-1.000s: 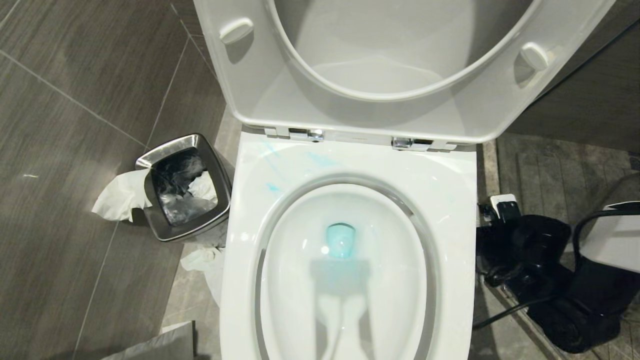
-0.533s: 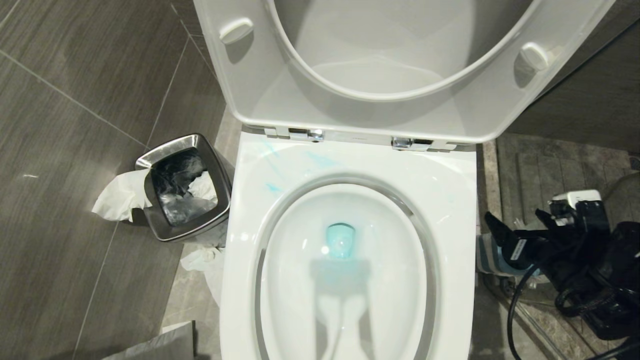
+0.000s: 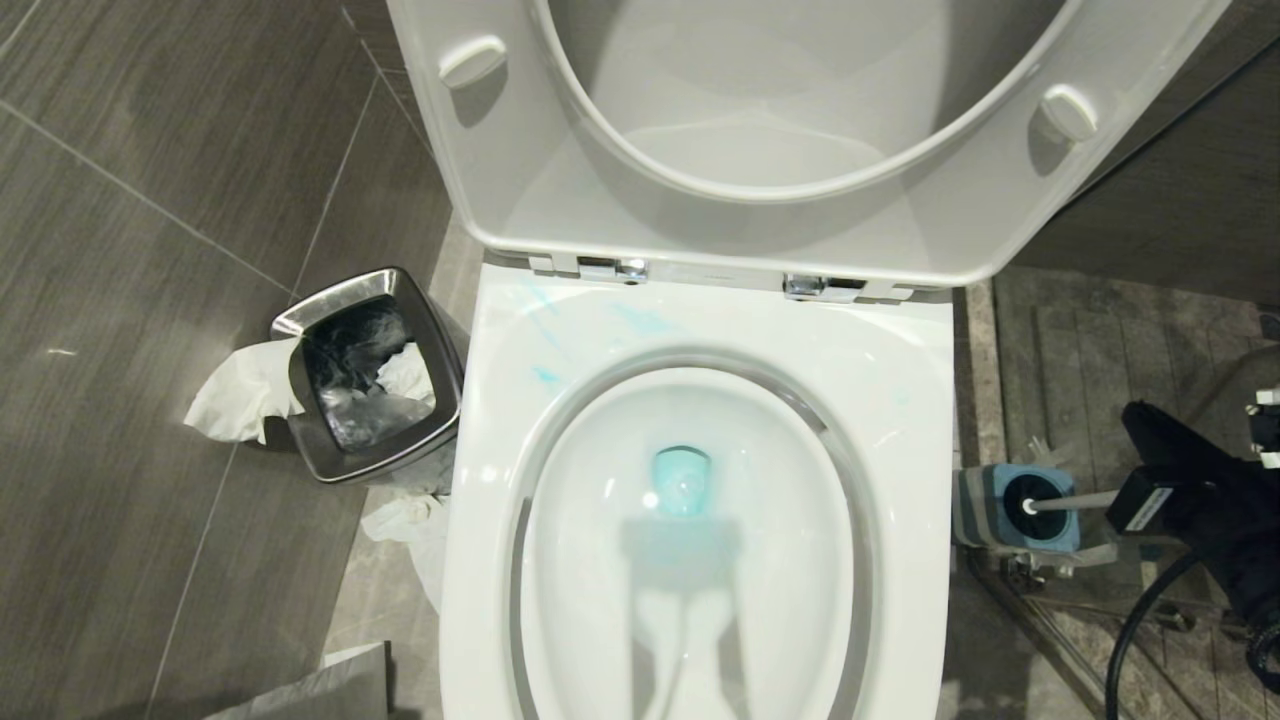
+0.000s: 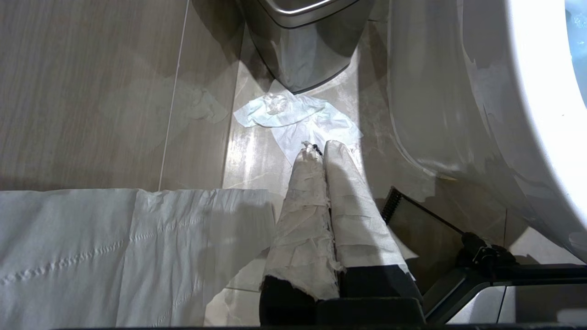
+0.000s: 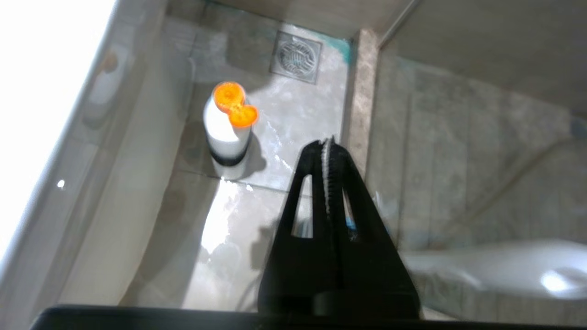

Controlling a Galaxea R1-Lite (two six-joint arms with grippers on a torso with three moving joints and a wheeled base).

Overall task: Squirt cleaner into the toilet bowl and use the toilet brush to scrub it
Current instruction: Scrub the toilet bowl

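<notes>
The white toilet bowl [image 3: 900, 400] fills the middle of the head view with its seat and lid up. Turquoise cleaner [image 3: 681, 482] tints the water, and pale blue smears [image 3: 640, 320] mark the back rim. On the floor to the toilet's right, the toilet brush [image 3: 1022, 497] stands in a grey-and-blue holder [image 3: 1060, 535]. Its grey handle [image 3: 1075, 500] runs behind my right gripper [image 3: 1135, 415] [image 5: 326, 144], which is shut and empty. My left gripper [image 4: 318, 147], its fingers wrapped in white paper, is shut and empty low over the floor left of the toilet.
A white bottle with an orange cap [image 5: 228, 133] stands on the floor near a drain [image 5: 296, 57]. A steel waste bin [image 3: 370, 375] with tissue [image 3: 240, 390] sits left of the toilet. More tissue [image 4: 293, 117] lies on the floor, and a white sheet [image 4: 114, 247] is beside the left gripper.
My right gripper has drawn back to the right, away from the toilet's side, and its jaws have closed. That uncovered the brush and holder. The left arm has not moved.
</notes>
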